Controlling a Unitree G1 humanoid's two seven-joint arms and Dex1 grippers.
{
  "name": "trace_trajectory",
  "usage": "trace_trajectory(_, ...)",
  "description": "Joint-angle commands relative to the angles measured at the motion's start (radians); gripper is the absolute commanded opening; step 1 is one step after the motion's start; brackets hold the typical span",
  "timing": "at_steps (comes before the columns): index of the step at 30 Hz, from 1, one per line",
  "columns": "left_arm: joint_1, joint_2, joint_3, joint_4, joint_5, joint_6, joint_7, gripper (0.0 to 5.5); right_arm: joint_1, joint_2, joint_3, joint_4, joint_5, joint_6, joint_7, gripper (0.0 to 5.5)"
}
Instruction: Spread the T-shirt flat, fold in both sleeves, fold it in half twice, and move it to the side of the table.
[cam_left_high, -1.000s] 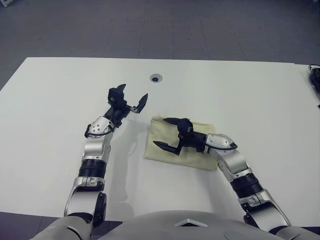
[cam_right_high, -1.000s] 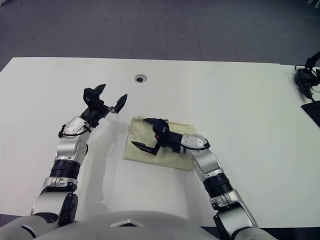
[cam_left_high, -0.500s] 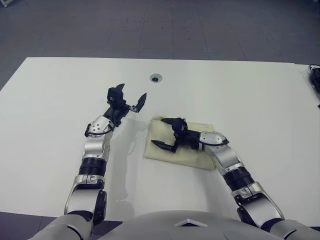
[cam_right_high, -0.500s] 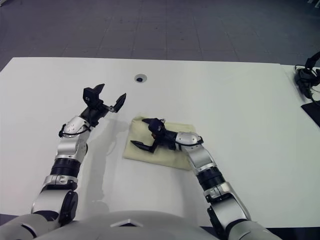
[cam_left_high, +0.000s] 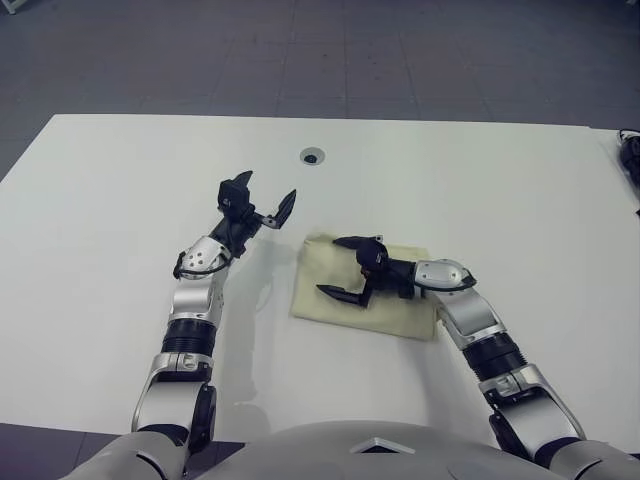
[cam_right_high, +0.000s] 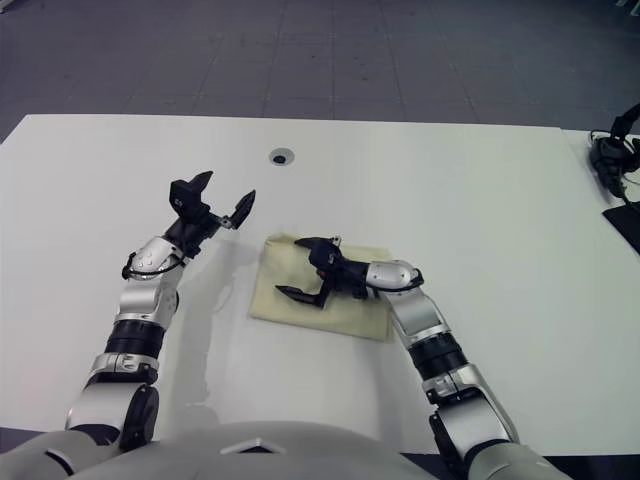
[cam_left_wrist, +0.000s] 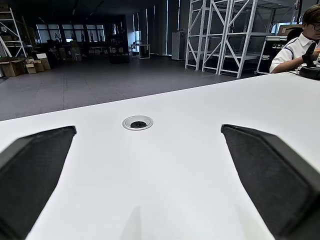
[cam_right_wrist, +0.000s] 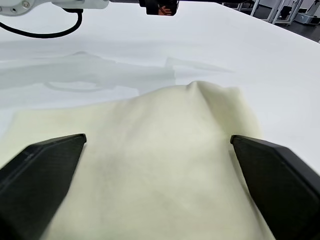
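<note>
The pale yellow T-shirt (cam_left_high: 400, 308) lies folded into a small rectangle near the middle of the white table (cam_left_high: 120, 200). My right gripper (cam_left_high: 341, 267) hovers open just over the shirt's left half, one finger toward the far edge and one toward the near edge; from the right wrist the cloth (cam_right_wrist: 150, 150) spreads between the two black fingertips (cam_right_wrist: 40, 165). My left gripper (cam_left_high: 264, 199) is raised above the bare table to the left of the shirt, open, holding nothing. In the left wrist view its fingers (cam_left_wrist: 270, 170) frame the tabletop.
A round cable grommet (cam_left_high: 312, 156) is set in the table beyond the shirt, also visible as the grommet (cam_left_wrist: 137, 122) from the left wrist. Dark gear (cam_right_high: 610, 160) sits at the table's far right edge. Bare tabletop lies left and right of the shirt.
My right gripper has shifted slightly right over the shirt, its forearm swinging outward. The left gripper has barely moved.
</note>
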Motion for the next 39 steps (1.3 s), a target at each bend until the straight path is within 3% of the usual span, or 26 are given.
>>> trace_trajectory(1,0.03,0.019,0.017,-0.013,0.004,-0.008,0.0,5.4,0.029,-0.011,0.023,-0.01,0.002,0.002,0.04,5.36)
trace_trajectory(10,0.05,0.022,0.034,-0.013,-0.001,-0.016,-0.015,5.4,-0.021,-0.003,0.121,0.304,-0.15,-0.075,-0.018,5.36)
trace_trajectory(14,0.05,0.021,0.044,-0.002,-0.001,-0.022,-0.009,5.4,-0.114,0.025,0.123,0.52,-0.212,-0.113,-0.188,5.36)
trace_trajectory(19,0.048,0.024,0.077,0.015,-0.016,-0.029,0.012,5.4,-0.275,0.086,-0.025,0.826,-0.135,-0.111,-0.554,5.36)
trace_trajectory(25,0.069,0.018,0.086,0.028,-0.015,-0.058,0.013,5.4,-0.356,0.078,-0.203,1.054,-0.039,-0.086,-0.858,5.36)
trace_trajectory(30,0.05,0.008,0.102,0.049,-0.022,-0.062,0.027,5.4,-0.369,0.048,-0.3,1.107,-0.02,-0.105,-0.946,5.36)
trace_trajectory(39,0.041,0.001,0.114,0.078,-0.021,-0.078,0.04,5.4,-0.371,0.009,-0.363,1.119,-0.063,-0.141,-0.959,5.36)
